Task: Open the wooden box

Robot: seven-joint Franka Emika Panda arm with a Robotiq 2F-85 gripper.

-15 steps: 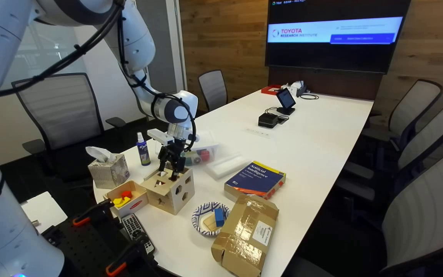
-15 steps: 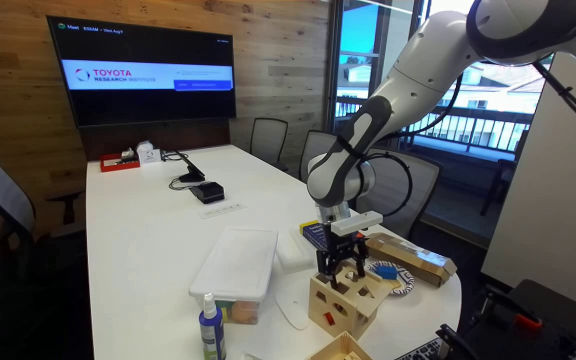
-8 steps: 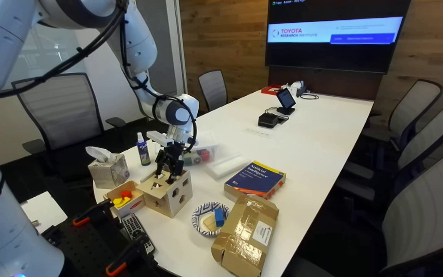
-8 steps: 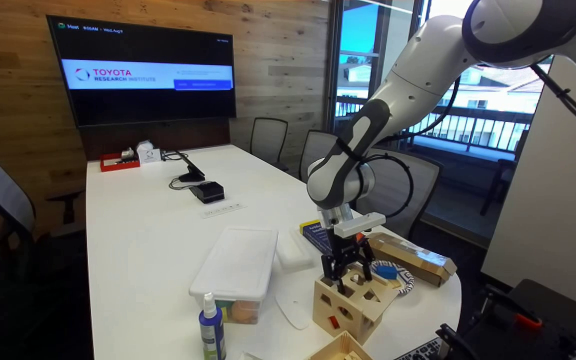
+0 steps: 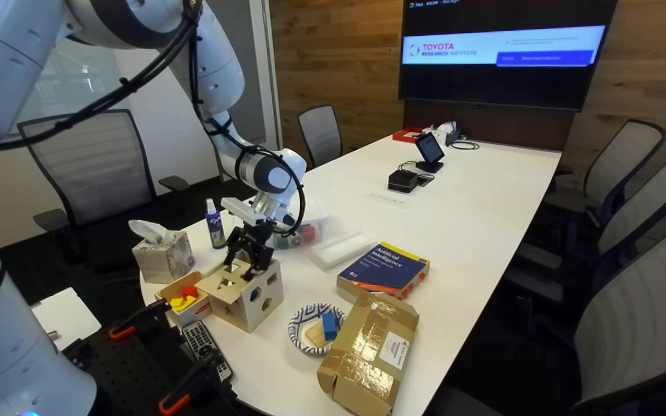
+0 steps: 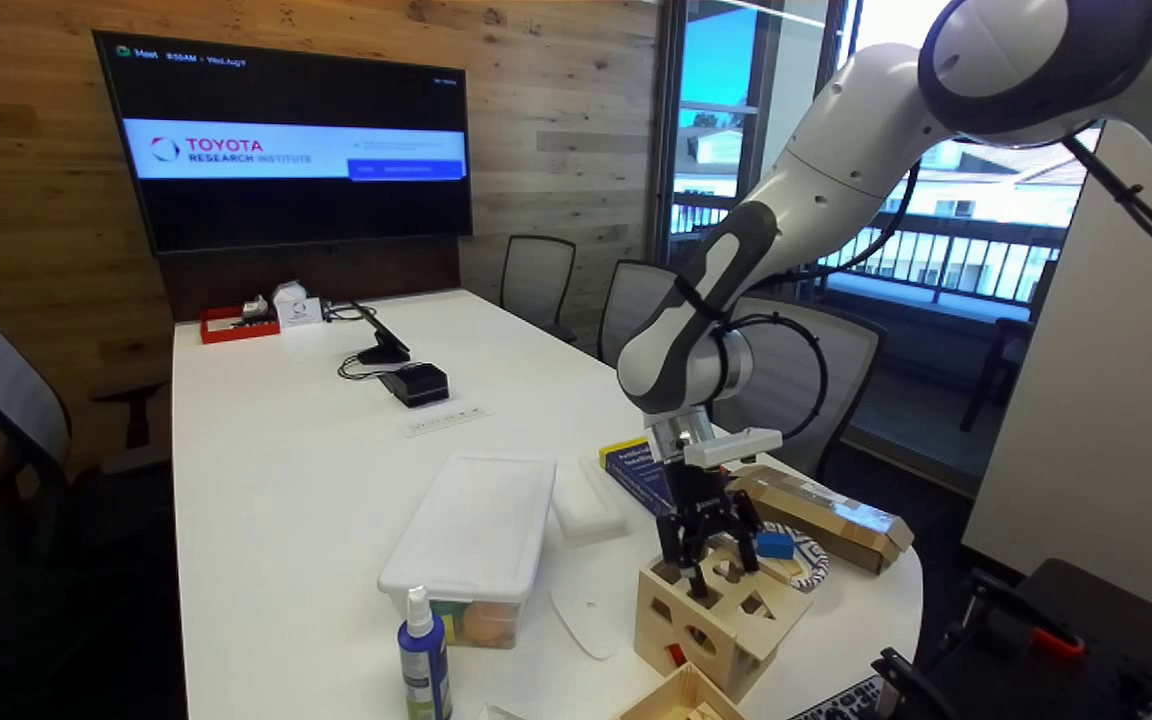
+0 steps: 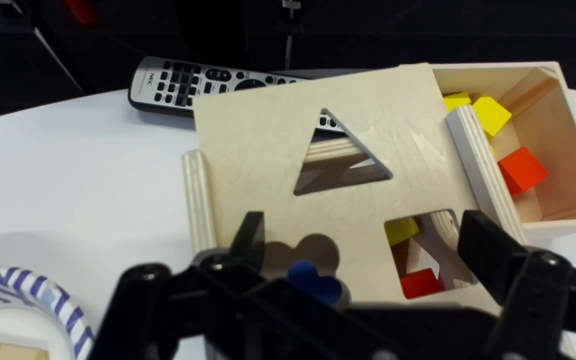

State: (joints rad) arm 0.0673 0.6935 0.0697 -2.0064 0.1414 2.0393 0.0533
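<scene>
The pale wooden box (image 5: 256,312) stands on the table, also in an exterior view (image 6: 656,633). Its lid (image 7: 263,145) has triangular, clover-shaped and square holes. The lid overhangs the box walls on the robot base side, and a gap shows at the far end of the top. My gripper (image 7: 368,237) is open over the lid, as in both exterior views (image 5: 240,269) (image 6: 726,578). One fingertip is at the clover-shaped hole, the other at the square hole's edge. How deep they reach is hidden. Yellow, red and blue pieces show through the holes.
A shallow wooden tray (image 7: 563,227) with yellow and red pieces lies against the box side. A remote (image 7: 218,85) is on the table near the box. A patterned plate (image 5: 294,334), tan packet (image 5: 362,370), book (image 5: 379,268) and plastic bin (image 6: 476,520) surround it.
The gripper, lid and box have moved together toward the robot base. The gripper has tilted slightly. The lid's overhang looks about the same or a little longer.
</scene>
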